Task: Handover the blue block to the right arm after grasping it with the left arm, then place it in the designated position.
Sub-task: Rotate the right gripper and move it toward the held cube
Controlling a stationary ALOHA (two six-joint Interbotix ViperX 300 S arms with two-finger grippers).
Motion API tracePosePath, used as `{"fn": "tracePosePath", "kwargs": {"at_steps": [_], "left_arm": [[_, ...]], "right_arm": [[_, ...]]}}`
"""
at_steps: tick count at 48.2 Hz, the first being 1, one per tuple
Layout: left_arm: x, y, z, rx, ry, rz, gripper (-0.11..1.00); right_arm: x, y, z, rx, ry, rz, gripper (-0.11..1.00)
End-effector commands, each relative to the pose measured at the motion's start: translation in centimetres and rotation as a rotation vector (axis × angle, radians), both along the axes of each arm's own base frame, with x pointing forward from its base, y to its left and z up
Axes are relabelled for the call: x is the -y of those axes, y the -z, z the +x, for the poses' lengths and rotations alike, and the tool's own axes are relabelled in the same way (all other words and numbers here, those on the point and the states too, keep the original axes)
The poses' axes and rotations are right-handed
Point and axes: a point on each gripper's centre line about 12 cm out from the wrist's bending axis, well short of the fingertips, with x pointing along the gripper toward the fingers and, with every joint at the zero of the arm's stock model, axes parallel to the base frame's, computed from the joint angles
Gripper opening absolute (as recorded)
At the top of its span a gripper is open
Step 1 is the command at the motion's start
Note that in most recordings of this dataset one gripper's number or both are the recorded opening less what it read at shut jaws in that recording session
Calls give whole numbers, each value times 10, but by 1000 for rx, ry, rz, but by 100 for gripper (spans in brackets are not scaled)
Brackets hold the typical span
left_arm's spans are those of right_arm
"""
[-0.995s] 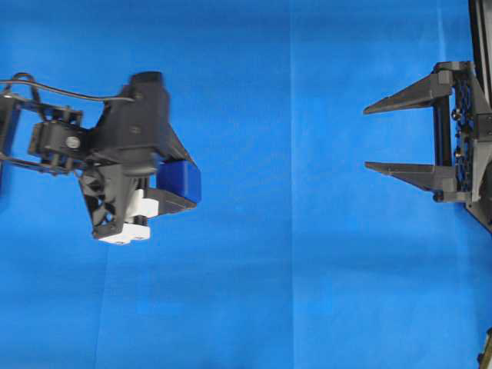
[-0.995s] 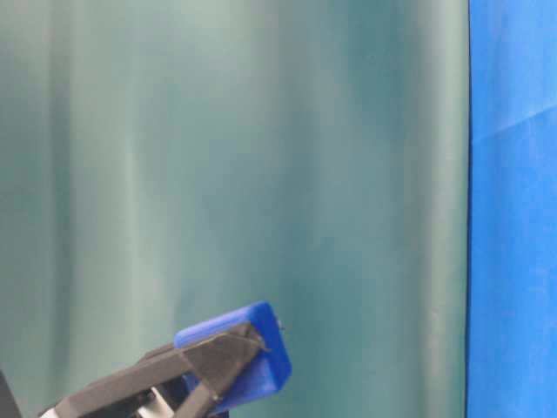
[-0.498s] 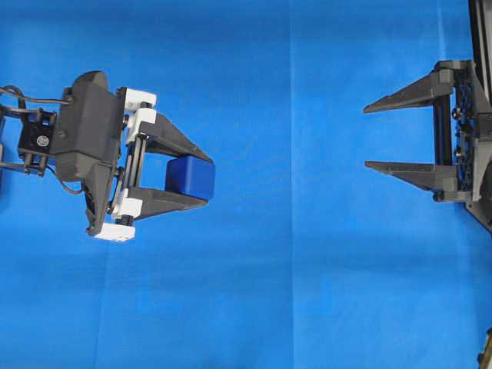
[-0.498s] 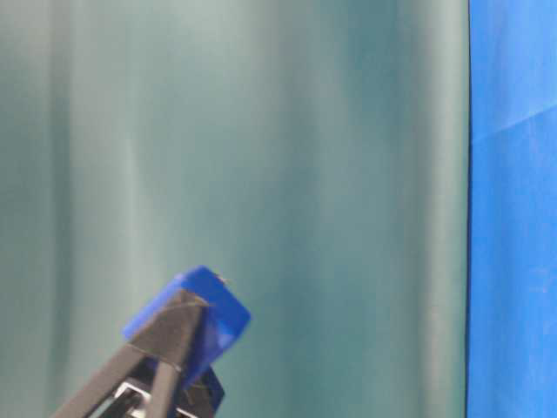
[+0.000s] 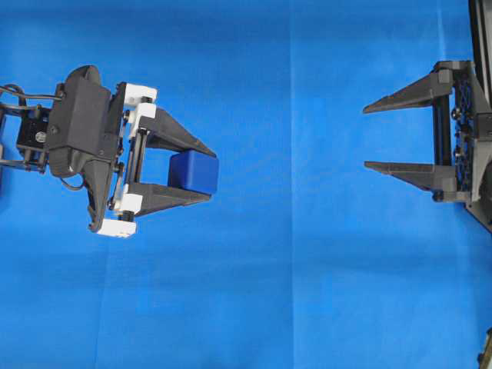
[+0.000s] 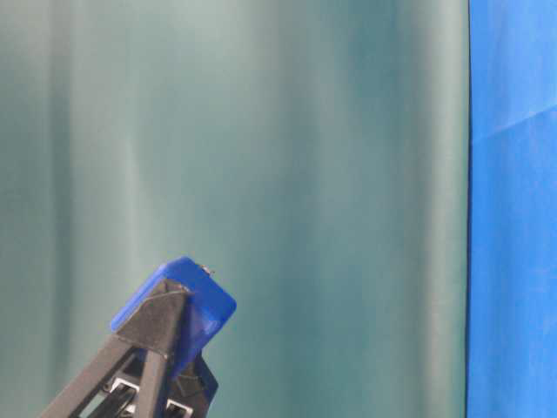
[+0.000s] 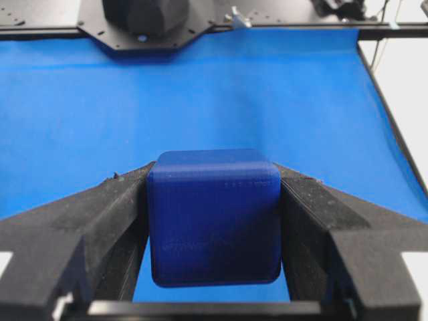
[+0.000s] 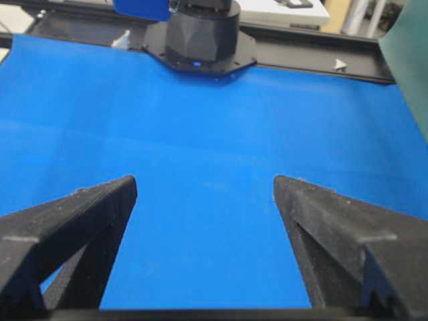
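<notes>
A: Where was the blue block (image 5: pixel 194 171)?

B: It sat between the 2 black fingers (image 5: pixel 178 140) of the left gripper (image 5: pixel 201 171), out near their tips. Both fingers pressed against opposite sides of it, so the gripper was pinching the block. In the left wrist view the block (image 7: pixel 214 217) filled the gap from one finger to the other, with the blue cloth (image 7: pixel 200 93) showing below and beyond it.

A: Was it resting on the cloth?

B: It looked lifted. From table level the block (image 6: pixel 187 292) was raised against the teal curtain (image 6: pixel 305 174), held at the top of the upward-slanting fingers. How far above the cloth, I could not tell.

A: Which way did that gripper point?

B: In the overhead view its fingers pointed right, toward the other arm. White mounts (image 5: pixel 137 98) carried the fingers, with the black wrist body (image 5: pixel 81 123) behind them.

A: And the right gripper (image 5: pixel 365 137)?

B: Its 2 fingers (image 5: pixel 400 96) stood spread wide apart, with only cloth between them. They pointed left, facing the block. The 2 grippers were well apart across the cloth (image 5: pixel 292 269). The right wrist view showed the same wide gap between its fingers (image 8: pixel 80 214).
</notes>
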Motion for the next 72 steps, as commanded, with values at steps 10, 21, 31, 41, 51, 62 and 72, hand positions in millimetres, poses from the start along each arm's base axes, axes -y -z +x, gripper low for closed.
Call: {"fn": "tracePosePath", "kwargs": {"at_steps": [10,21,31,41,51,62,72], "left_arm": [[-2,-9,0,32,-5,-3,49],[-2,-9,0,32,-5,-5,49],[-2,-9,0,33,-5,-5,49],[-3,-9,0,34,-9,-4,49],[-4,-9,0,33,-12,-5,49],[-4,-9,0,33,-12,-5,49],[-4,-9,0,33,-11,-6,49]], "right_arm": [[0,-12,4,34,0,1,97],[0,-12,4,34,-1,-5,97],[-1,-12,4,32,-8,-34,97],[-3,-14,4,28,-35,-172,97],[-6,-20,5,43,-73,-425,97],[-11,-23,5,62,-127,-778,97],[-19,-20,5,79,-194,-1079,97]]}}
